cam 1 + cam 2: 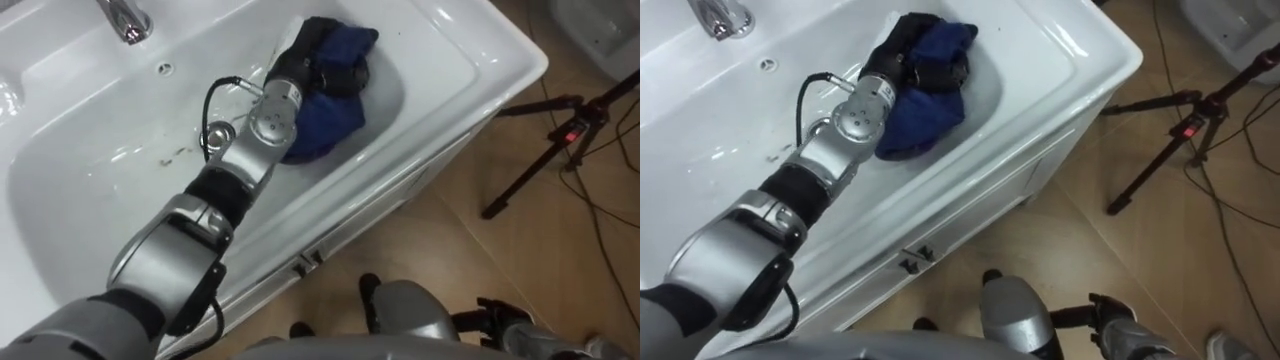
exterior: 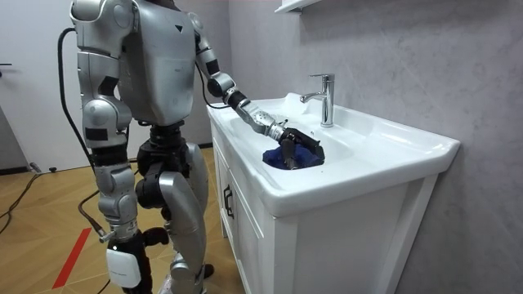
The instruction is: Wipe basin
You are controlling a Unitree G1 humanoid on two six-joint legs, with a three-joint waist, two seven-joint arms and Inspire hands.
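Note:
A dark blue cloth (image 1: 325, 115) lies bunched at the right end of the white basin (image 1: 90, 160). My left arm reaches in from the lower left. Its black left hand (image 1: 318, 58) rests on top of the cloth with fingers curled into it. In the room view I stand at the vanity's left end, left hand (image 2: 296, 141) on the cloth (image 2: 296, 161) inside the bowl. My right hand (image 2: 122, 253) hangs low by my side, away from the basin.
A chrome faucet (image 1: 125, 18) stands at the basin's back rim, with a small overflow hole (image 1: 165, 68) below it. Beyond the counter's right edge, a black tripod (image 1: 560, 125) stands on the wooden floor. Cabinet doors (image 2: 245, 220) sit under the counter.

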